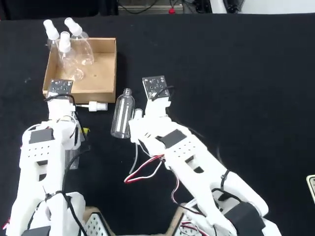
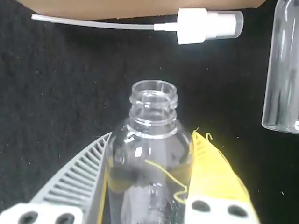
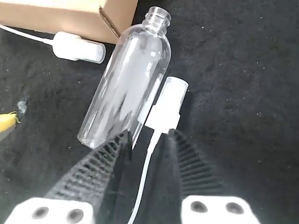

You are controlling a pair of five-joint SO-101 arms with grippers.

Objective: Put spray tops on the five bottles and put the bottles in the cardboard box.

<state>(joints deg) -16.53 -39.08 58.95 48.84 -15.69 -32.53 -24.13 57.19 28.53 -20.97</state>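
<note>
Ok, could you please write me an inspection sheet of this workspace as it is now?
Surface: black cloth over the table, no spills seen.
Job's things: cardboard box holds three capped bottles; lying bottle, uncapped, beside it; loose spray top at the box front.
Clutter: nothing seen.
Grippers: left pincer shut on held bottle, uncapped; right pincer open, astride second spray top's tube.
Cables: red and white wires loose along the right arm.
Surroundings: gear beyond the table's far edge.
</note>
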